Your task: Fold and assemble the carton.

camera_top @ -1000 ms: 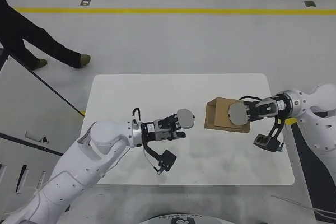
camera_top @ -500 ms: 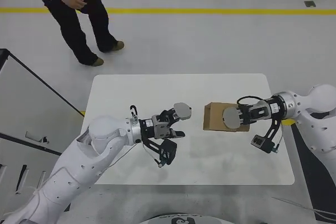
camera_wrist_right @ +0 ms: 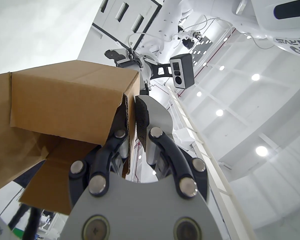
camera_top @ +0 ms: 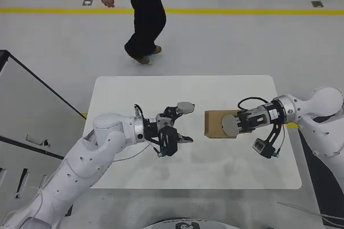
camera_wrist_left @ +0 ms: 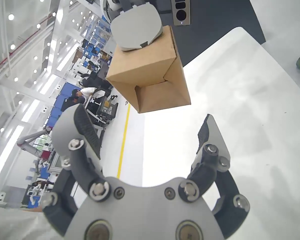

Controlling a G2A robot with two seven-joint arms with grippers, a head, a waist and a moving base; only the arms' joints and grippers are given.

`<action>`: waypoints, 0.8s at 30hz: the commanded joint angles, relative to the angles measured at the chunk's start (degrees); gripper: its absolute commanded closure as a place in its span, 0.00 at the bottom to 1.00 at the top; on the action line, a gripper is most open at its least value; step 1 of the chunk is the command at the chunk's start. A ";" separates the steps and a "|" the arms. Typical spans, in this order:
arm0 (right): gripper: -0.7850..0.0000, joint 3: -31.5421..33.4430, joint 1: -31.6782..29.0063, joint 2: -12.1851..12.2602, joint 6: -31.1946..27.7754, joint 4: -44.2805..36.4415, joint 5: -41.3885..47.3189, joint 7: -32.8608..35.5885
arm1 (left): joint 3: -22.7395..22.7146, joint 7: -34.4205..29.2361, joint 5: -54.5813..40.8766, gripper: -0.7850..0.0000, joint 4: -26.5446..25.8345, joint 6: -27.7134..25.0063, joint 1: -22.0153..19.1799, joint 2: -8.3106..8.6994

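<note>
white table (camera_top: 132,91) on grey floor (camera_top: 246,46), yellow line (camera_top: 246,11) | right gripper (camera_top: 230,124) clamps carton (camera_top: 213,122) | left gripper (camera_top: 184,122) spread wide

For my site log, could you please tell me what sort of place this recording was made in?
Probably a robotics test hall or workshop: a pale floor marked with a yellow line, rows of round lights high overhead, and workstations beyond the white table.
</note>
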 commanded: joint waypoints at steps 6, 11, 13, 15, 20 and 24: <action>1.00 -0.32 -0.69 -0.06 0.68 -2.34 -1.49 1.93 | 0.62 -2.94 -7.12 0.00 2.30 -1.60 0.39 -0.52; 1.00 -0.32 -0.69 -0.06 0.68 -2.34 -1.49 1.93 | 0.62 -2.94 -7.12 0.00 2.30 -1.60 0.39 -0.52; 1.00 -0.43 -1.09 -0.08 0.32 -3.04 -2.25 3.28 | 0.84 -3.07 -8.98 0.00 2.49 -1.11 1.00 -0.66; 1.00 -0.54 -1.44 -0.07 0.21 -4.11 -3.06 3.87 | 1.10 -3.48 -10.31 0.00 2.86 -1.31 1.01 -0.78; 1.00 -0.52 -1.67 -0.05 0.88 -4.96 -3.84 4.09 | 1.74 -4.62 -13.28 0.00 3.46 -1.97 0.61 -1.12; 1.00 -0.73 -1.56 -0.10 1.64 -5.27 -4.56 4.23 | 2.22 -5.66 -14.72 0.00 3.66 -2.83 0.02 -1.33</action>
